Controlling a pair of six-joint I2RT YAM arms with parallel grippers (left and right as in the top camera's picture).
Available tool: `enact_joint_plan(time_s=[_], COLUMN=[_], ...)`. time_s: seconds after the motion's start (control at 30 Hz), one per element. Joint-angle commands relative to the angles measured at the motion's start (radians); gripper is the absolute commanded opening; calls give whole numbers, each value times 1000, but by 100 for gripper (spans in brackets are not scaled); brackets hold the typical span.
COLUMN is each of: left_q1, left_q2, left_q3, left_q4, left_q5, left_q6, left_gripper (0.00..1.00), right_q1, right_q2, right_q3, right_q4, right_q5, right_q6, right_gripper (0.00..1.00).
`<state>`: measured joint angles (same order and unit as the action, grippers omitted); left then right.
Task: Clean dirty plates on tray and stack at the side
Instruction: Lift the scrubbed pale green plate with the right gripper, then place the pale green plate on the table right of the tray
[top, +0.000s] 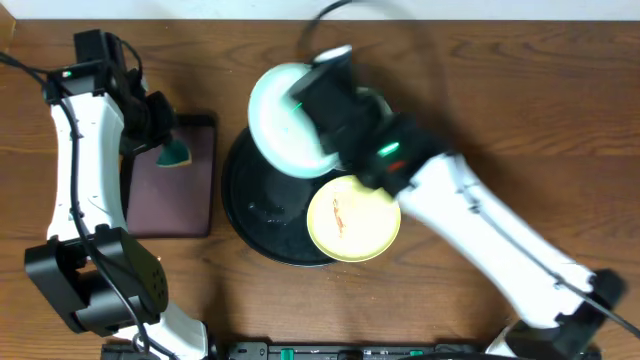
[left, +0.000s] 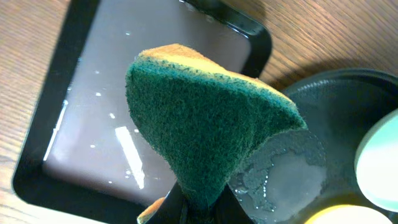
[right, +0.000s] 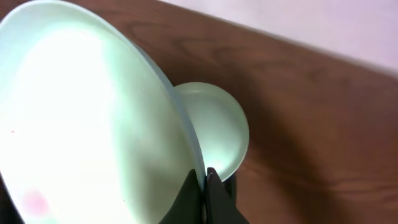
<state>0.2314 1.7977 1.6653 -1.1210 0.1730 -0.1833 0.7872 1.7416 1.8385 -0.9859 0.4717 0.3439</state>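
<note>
My right gripper (top: 322, 138) (right: 205, 180) is shut on the rim of a pale mint-blue plate (top: 283, 122) (right: 93, 124). It holds the plate tilted above the far edge of the round black tray (top: 255, 205) (left: 336, 118). A faint pink smear shows low on the plate's face. A second mint-blue plate (right: 217, 124) lies on the tray behind it, mostly hidden under the arm in the overhead view. A pale yellow plate (top: 352, 218) with a red smear lies on the tray's right side. My left gripper (top: 165, 135) (left: 202, 208) is shut on a green and yellow sponge (top: 176, 152) (left: 205, 118).
A rectangular dark maroon tray (top: 170, 185) (left: 93, 112) lies left of the black tray, under the sponge. Wet film shows on the black tray's floor (left: 283, 168). Bare wooden table (top: 520, 120) lies to the right and at the back.
</note>
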Motion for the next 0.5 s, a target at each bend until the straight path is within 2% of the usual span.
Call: enact_joint_plan(time_s=[0.0, 0.17, 0.3, 0.47], left_q1=[-42, -93, -117, -138], left_q2=[2, 2, 2, 2], left_q3=[-8, -8, -8, -8], left_q4=[-3, -3, -3, -4], left_q5=[-9, -10, -10, -10], left_q6=[-6, -6, -5, -6], left_gripper=[7, 7, 7, 7], right_q1=[-178, -423, -588, -726], right_q2=[-29, -29, -29, -29], right_q3=[14, 14, 8, -59], right_q4=[-26, -113, -226, -294], right_q5=[-421, -665, -610, -524], right_q6=[26, 30, 30, 26], right_gripper=[1, 1, 1, 1])
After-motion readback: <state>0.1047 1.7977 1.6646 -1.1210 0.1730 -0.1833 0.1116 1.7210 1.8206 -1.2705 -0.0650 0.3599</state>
